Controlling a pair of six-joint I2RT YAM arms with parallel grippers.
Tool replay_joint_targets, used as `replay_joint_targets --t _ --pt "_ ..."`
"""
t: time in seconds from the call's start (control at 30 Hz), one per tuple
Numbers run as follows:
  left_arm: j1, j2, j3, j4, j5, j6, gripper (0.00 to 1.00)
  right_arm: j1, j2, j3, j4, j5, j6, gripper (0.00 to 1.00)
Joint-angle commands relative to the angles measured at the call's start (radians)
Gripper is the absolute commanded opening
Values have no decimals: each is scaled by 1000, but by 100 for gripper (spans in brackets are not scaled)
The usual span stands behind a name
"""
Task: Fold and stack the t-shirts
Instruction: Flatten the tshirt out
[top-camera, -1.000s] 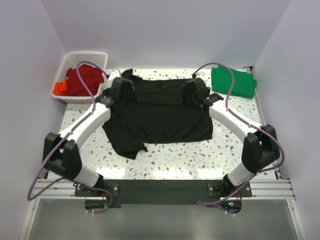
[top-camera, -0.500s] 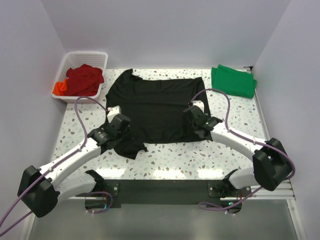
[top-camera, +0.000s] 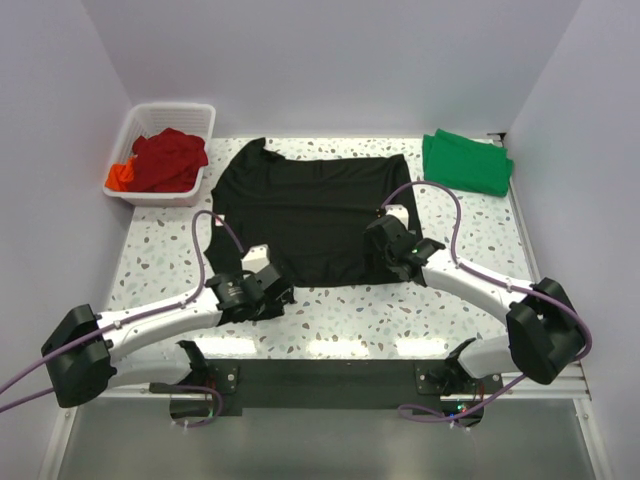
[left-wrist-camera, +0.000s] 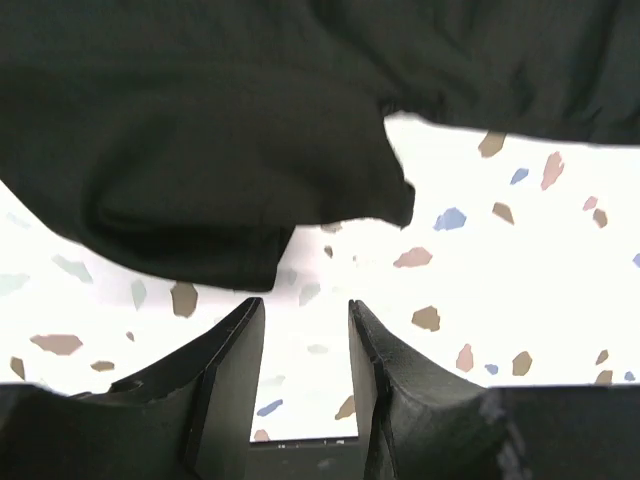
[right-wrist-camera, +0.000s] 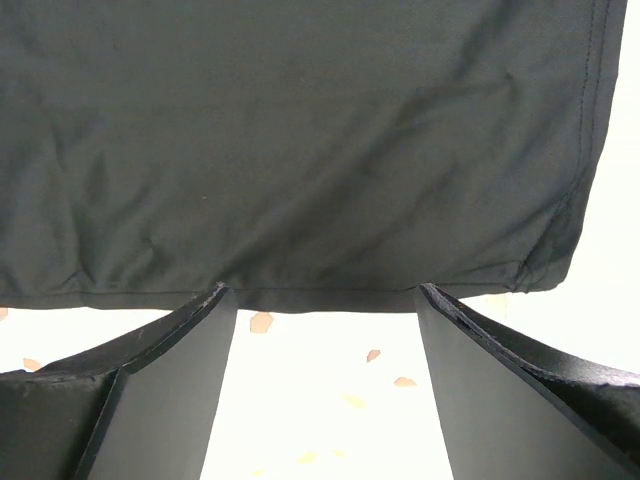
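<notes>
black tee (top-camera: 315, 215): spread flat mid-counter in the top view, collar toward upper left, hem along the right edge, one sleeve bunched at lower left of the shirt.
green tee (top-camera: 466, 163): already folded, parked upper right of the counter (top-camera: 350, 315).
red + orange tees: red tee (top-camera: 168, 160) piled in the white basket (top-camera: 175, 112) at upper left, orange tee (top-camera: 120, 177) poking out at its left side. Still to be done.
left gripper (left-wrist-camera: 300, 315): down at the bunched sleeve, lower left of the shirt. Jaws narrowed to a small gap, bare counter seen between them, no cloth caught yet afaict.
right gripper (right-wrist-camera: 325, 300): at the lower side edge near the lower-right corner. Jaws set wide, side edge lying right at the tips, nothing pinched yet.
step in hand (guess): both lower corners to be picked up for the first fold.
how to do it well: tips should be slid under the side edge before closing; the left one prob needs to be pushed further onto the sleeve, else only air gets grabbed. Both corners should be lifted together and level so the fold line stays straight, no dragging of the body.
</notes>
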Motion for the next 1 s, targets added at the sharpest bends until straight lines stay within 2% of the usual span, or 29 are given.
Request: replay_joint_targets --t 0.0,0.43,0.77,0.83,0.97 --pt "-63 15 -27 -45 -36 -129 44 10 3 -10 48 -6 31 76" --pt "-73 55 -37 -13 -179 -195 44 16 26 15 34 3 19 76" --pt "-74 118 -86 24 -124 -203 45 18 19 13 30 18 24 76" --pt "-74 124 -101 26 -122 -214 43 18 20 15 27 23 25 76" --pt "-79 124 -119 33 -127 -226 28 18 17 8 30 23 25 75"
